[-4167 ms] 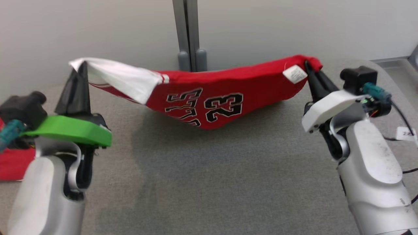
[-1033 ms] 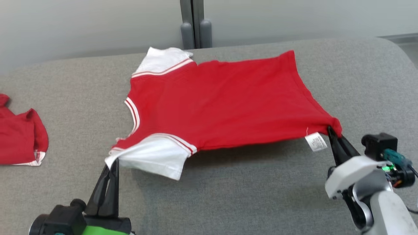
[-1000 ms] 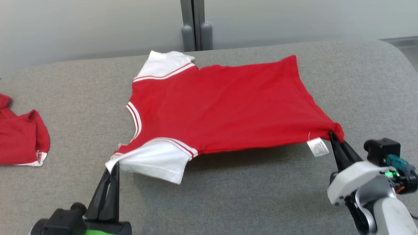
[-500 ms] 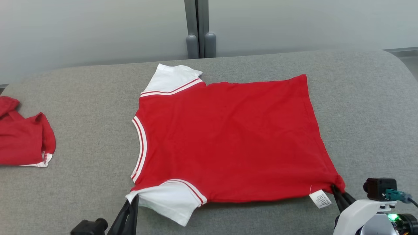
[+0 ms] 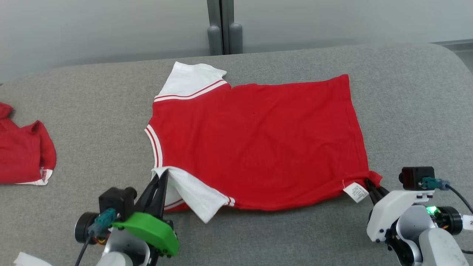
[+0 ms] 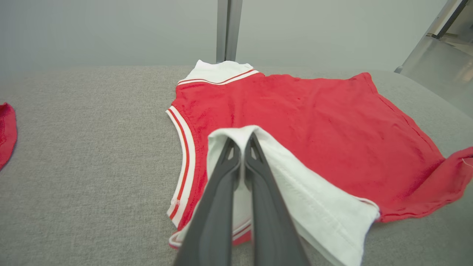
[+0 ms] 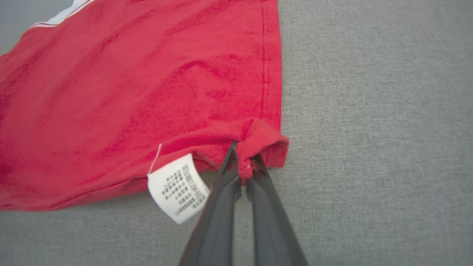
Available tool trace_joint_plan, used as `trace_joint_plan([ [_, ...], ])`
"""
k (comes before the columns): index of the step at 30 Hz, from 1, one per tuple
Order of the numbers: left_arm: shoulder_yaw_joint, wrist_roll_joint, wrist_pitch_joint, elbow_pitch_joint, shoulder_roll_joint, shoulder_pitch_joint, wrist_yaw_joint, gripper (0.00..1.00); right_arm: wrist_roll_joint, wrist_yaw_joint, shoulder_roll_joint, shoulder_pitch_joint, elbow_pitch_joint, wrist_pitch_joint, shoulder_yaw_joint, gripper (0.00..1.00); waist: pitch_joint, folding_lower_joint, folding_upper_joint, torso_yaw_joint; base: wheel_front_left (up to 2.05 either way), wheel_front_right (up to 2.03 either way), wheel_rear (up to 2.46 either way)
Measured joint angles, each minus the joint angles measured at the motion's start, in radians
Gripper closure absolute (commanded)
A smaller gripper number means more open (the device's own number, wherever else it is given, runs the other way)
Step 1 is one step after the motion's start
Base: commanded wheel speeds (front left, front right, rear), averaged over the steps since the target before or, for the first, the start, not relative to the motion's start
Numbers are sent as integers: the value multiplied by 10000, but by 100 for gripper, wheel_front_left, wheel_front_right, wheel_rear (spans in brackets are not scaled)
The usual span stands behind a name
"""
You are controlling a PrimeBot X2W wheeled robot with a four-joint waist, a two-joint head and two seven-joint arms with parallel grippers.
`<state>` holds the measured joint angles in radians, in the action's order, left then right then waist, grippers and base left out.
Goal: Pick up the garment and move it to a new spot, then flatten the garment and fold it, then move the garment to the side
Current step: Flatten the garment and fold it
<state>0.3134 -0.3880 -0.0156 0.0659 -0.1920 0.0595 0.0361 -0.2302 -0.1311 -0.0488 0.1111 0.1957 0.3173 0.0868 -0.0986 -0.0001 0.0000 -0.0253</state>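
The garment (image 5: 255,136) is a red T-shirt with white sleeves, lying flat and plain side up on the grey table (image 5: 92,111), neck to the left. My left gripper (image 5: 164,175) is shut on the near white sleeve (image 6: 295,192), which it holds raised and folded over the shirt (image 6: 314,122). At the lower right, my right gripper (image 5: 368,183) is shut on the near hem corner (image 7: 264,142), beside a white care label (image 7: 177,188). The far sleeve (image 5: 192,79) lies flat.
A second red garment (image 5: 24,155) lies crumpled at the table's left edge, its edge also in the left wrist view (image 6: 5,133). A grey post (image 5: 220,26) stands against the pale wall behind the table. Bare grey cloth lies in front and to the right.
The shirt came down from hanging between both grippers and now lies flat. In the last half second my left gripper rose and carried the near sleeve inward over the shirt; the camera also shifted.
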Motion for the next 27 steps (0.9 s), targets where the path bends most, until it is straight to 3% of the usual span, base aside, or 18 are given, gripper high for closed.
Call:
trace_joint_plan([
  [17, -121, 267, 1981, 3827, 627, 3461, 219, 100, -334, 0, 0, 2660, 2173, -1273, 276, 100, -1013, 0, 0, 231, 0, 0, 0],
  [18, -155, 272, 2127, 4029, 650, 3599, 207, 100, -334, 0, 0, 2780, 2297, -1436, 247, 96, -1070, 1, 0, 235, 0, 0, 0],
  [19, -186, 272, 2222, 4165, 663, 3687, 205, 100, -341, -2, 0, 2858, 2382, -1565, 219, 87, -1103, 0, 0, 237, 0, 0, 0],
  [20, -205, 272, 2305, 4341, 681, 3786, 205, 100, -341, -2, 2, 2957, 2483, -1756, 184, 71, -1139, 0, 0, 240, 0, 0, 0],
  [21, -219, 274, 2393, 4504, 700, 3880, 205, 100, -341, 0, -2, 3047, 2579, -1965, 100, 0, -1168, 0, 0, 244, 0, 0, 0],
  [23, -238, 284, 2523, 4736, 752, 4021, 205, 100, -393, 0, 2, 3193, 2754, -2372, 6, 0, -1203, 0, 0, 251, 0, 0, 0],
  [24, -261, 284, 2585, 4838, 790, 4094, 205, 76, -412, 0, 4, 3263, 2846, -2619, -54, 0, -1213, 0, 0, 252, 0, 0, 0],
  [25, -282, 284, 2642, 4899, 825, 4152, 205, 42, -424, 0, -2, 3319, 2930, -2855, -100, 0, -1216, 0, 0, 254, 0, 0, 0],
  [26, -301, 284, 2660, 4939, 846, 4196, 205, 0, -449, 0, 2, 3353, 2982, -3070, -130, 0, -1215, 0, 0, 255, 0, 0, 0],
  [27, -324, 284, 2715, 4978, 865, 4232, 205, 0, -468, 0, 2, 3381, 3047, -3319, -169, 0, -1211, 0, 0, 257, 0, 0, 0],
])
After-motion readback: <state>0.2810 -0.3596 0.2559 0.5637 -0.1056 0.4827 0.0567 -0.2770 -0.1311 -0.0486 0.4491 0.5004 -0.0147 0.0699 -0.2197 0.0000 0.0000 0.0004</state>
